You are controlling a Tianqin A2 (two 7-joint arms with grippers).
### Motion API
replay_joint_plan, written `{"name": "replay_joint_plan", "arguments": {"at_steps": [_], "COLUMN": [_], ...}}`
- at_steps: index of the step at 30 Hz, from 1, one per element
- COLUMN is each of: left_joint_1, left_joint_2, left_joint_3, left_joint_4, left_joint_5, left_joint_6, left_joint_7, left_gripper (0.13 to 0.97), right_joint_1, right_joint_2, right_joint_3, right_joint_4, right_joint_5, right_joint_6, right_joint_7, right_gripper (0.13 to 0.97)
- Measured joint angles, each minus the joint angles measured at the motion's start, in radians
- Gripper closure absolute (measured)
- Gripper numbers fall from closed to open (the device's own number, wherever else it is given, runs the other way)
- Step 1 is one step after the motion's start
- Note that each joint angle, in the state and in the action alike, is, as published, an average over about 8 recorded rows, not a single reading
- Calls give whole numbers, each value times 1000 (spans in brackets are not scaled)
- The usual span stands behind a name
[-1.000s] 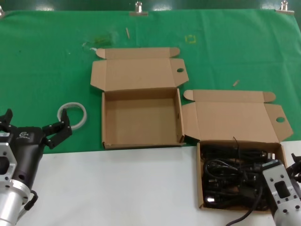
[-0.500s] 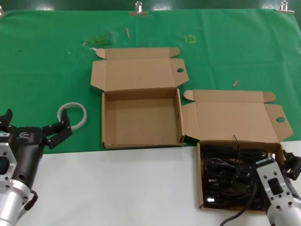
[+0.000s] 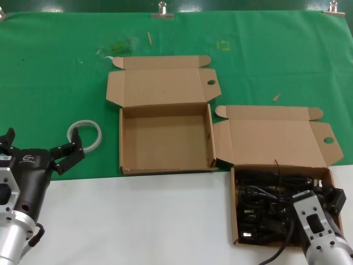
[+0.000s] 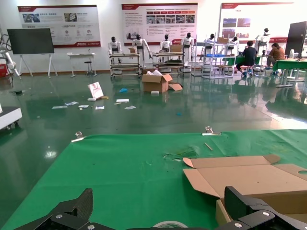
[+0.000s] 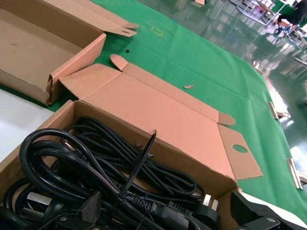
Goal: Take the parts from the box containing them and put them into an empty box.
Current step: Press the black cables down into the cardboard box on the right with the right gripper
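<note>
Cables (image 3: pixel 270 207), black power cords coiled and cinched with a cable tie (image 5: pixel 139 167), fill the nearest box (image 3: pixel 280 205) at the robot's right, which sits on the white part of the table (image 3: pixel 154 221) with its lid flap thrown back onto the green cloth (image 3: pixel 55 72). From where I stand they look limp and tangled: loops lie over one another, so lifting one strand would likely drag its neighbours along, and the plugs at the ends add weight that will swing. The jacket seems smooth and a little slippery. My guess is the best hold is across a thick bundle of loops near the tie, not a single strand or a plug (image 5: pixel 207 203).

Right gripper (image 3: pixel 322 200) is down over the right half of that box, nearer its back, fingers spread wide on either side of the coils, holding nothing yet. In its wrist view the two fingertips (image 5: pixel 88 208) straddle the cords close above them.

Left gripper (image 3: pixel 41 146) is parked well above the table at the robot's left, jaws open and empty, near a white ring (image 3: pixel 85 134) lying on the cloth.

Farther back and left of the full one stands the empty box (image 3: pixel 165 139), lid open, bare cardboard floor, nothing in it. The two cartons nearly touch at their corners. Beyond them are only scraps on the cloth.
</note>
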Motion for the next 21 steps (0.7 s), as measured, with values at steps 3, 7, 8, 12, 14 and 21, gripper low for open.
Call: {"name": "replay_joint_plan", "arguments": {"at_steps": [3, 7, 8, 12, 14, 21], "left_joint_1": [0, 0, 0, 0, 0, 0], "left_joint_2": [0, 0, 0, 0, 0, 0], "left_joint_3": [0, 0, 0, 0, 0, 0], "left_joint_4": [0, 0, 0, 0, 0, 0], "left_joint_5": [0, 0, 0, 0, 0, 0], "left_joint_6": [0, 0, 0, 0, 0, 0], "left_joint_7": [0, 0, 0, 0, 0, 0], "left_gripper": [132, 132, 132, 132, 132, 132], "right_joint_1": [-1, -1, -2, -4, -7, -25], "right_joint_2": [0, 0, 0, 0, 0, 0], "right_joint_3": [-3, -7, -8, -10, -11, -7], "right_joint_4": [-1, 0, 1, 8, 12, 32], "right_joint_5": [0, 0, 0, 0, 0, 0], "right_joint_6": [0, 1, 1, 3, 4, 8], "right_joint_7": [3, 8, 9, 17, 22, 34], "right_gripper": [166, 198, 198, 214, 246, 350]}}
